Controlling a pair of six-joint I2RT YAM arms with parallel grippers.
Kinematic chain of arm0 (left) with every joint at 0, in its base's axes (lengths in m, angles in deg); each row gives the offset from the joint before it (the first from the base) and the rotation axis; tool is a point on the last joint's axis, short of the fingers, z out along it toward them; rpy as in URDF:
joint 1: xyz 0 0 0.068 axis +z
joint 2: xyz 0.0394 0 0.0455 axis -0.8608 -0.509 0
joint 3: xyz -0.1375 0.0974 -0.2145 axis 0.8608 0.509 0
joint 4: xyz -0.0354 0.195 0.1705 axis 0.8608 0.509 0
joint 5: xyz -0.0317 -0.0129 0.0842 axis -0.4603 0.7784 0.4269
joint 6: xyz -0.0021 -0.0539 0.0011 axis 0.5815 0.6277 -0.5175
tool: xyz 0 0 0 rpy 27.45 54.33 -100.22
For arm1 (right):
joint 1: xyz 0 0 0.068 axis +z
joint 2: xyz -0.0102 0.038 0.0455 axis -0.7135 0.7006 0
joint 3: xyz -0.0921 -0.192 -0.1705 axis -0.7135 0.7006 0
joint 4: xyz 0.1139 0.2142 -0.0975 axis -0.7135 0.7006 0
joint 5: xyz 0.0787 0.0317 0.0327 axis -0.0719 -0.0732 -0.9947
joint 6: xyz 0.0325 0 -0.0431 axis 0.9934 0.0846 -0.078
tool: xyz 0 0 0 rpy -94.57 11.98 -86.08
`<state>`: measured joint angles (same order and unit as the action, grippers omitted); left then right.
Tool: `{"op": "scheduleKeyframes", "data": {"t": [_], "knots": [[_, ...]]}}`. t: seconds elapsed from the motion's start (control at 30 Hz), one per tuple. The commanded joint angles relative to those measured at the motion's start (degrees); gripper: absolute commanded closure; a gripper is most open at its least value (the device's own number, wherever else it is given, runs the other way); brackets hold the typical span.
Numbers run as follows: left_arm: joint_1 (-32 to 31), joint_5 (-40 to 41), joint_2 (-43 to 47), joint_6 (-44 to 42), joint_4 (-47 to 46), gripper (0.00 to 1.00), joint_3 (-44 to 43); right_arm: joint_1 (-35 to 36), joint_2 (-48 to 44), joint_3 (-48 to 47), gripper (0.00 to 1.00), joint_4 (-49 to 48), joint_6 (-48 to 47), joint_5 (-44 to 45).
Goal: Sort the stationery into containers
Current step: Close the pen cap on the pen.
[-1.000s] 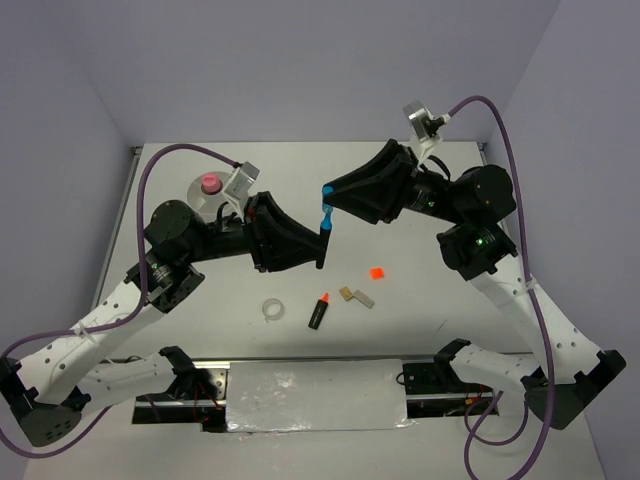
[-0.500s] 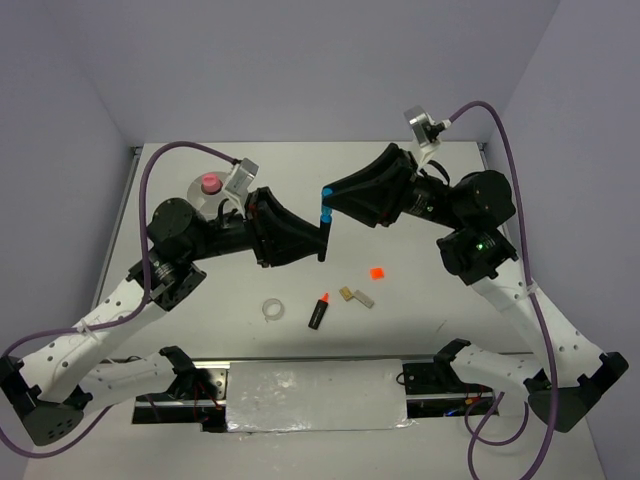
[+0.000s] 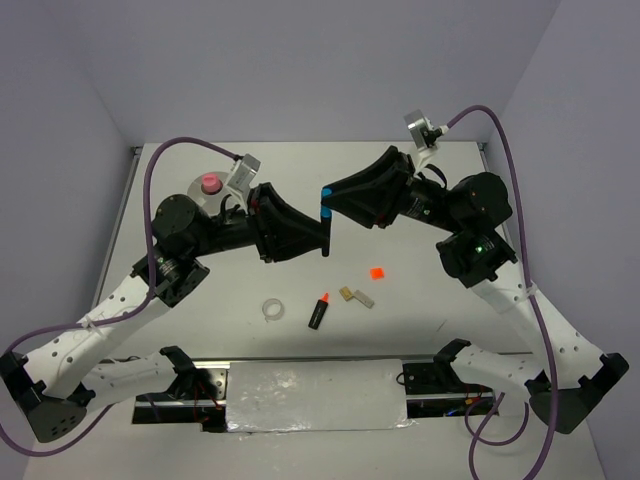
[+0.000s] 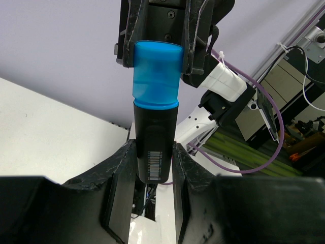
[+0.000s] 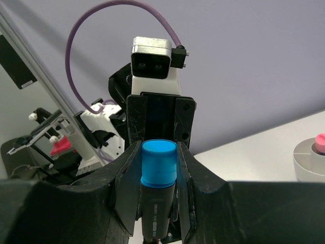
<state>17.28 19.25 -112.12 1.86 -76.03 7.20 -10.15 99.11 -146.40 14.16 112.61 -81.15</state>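
Observation:
A black marker with a blue cap (image 3: 325,222) hangs in the air between both arms, above the table's middle. My left gripper (image 3: 322,246) is shut on its black body (image 4: 155,147). My right gripper (image 3: 327,198) is shut on its blue cap (image 5: 158,163). The cap (image 4: 156,73) still sits on the body. The round whitish dish (image 3: 193,193) stands at the far left with a pink cylinder (image 3: 210,183) in it. On the table lie an orange-tipped marker (image 3: 318,311), a clear tape ring (image 3: 273,310), an orange square (image 3: 377,271) and tan and grey blocks (image 3: 356,296).
The loose pieces lie in a row near the front edge, under the raised grippers. The dish (image 5: 306,163) sits behind my left arm's wrist. A silver plate (image 3: 315,393) covers the near edge between the arm bases.
Both grippers keep their hold on the blue-capped marker. Its lower end has risen a little and the marker stands more upright; the pieces on the table have not moved.

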Motion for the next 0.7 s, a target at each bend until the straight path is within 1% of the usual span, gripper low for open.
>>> {"op": "scheduleKeyframes", "data": {"t": [0.0, 0.1, 0.13, 0.23, 0.27, 0.37, 0.4, 0.47, 0.53, 0.6, 0.63, 0.67], "knots": [[0.38, -0.2, 0.47, -1.17, -4.91, 1.0, -2.98, 0.31, -0.95, -0.31, 0.67, 1.44, -2.33, -2.06], [0.73, -0.11, 0.82, -1.34, -5.18, 1.0, -3.06, 0.13, 0.1, 0.3, 0.63, -2.59, 0.2, -6.18], [0.73, -0.2, 0.74, -1.43, -5.18, 1.0, -3.15, 0.13, 0.71, 0.74, 0.59, -4.0, 1.26, -7.16], [0.91, -1.42, 0.48, -2.39, -4.74, 1.0, -4.03, 0.05, 1.68, 2.58, 0.53, -11.63, 6.79, -10.33], [0.91, -1.78, 0.39, -2.66, -4.56, 1.0, -4.29, 0.13, 1.95, 2.5, 0.53, -12.18, 7.33, -10.94], [0.91, -2.57, 0.12, -4.49, -3.07, 1.0, -4.64, 0.05, 2.56, 1.71, 0.45, -13.15, 8.39, -12.18], [0.91, -2.49, 0.04, -5.03, -2.63, 1.0, -4.65, 0.22, 2.48, 1.27, 0.41, -12.8, 8.21, -12.09], [0.91, -2.05, 0.21, -6.69, -0.87, 1.0, -4.3, 0.13, 2.39, -0.22, 0.39, -9.47, 6.02, -11.48], [0.91, -1.35, 0.3, -7.58, 0.61, 1.0, -3.95, 0.05, 2.04, -1.19, 0.32, -6.22, 3.91, -9.99], [0.91, 0.4, 0.47, -9.94, 2.63, 1.0, -4.03, 0.04, 1.43, -2.68, 0.3, -2.71, 1.63, -7.89], [0.91, 1.37, 0.74, -10.74, 3.69, 1.0, -4.12, -0.04, 1.25, -4.25, 0.28, 2.96, -2.21, -4.65], [0.91, 2.6, 0.82, -12.57, 5.96, 1.0, -4.47, -0.04, 1.16, -5.05, 0.25, 5.89, -4.51, -3.32]]}}
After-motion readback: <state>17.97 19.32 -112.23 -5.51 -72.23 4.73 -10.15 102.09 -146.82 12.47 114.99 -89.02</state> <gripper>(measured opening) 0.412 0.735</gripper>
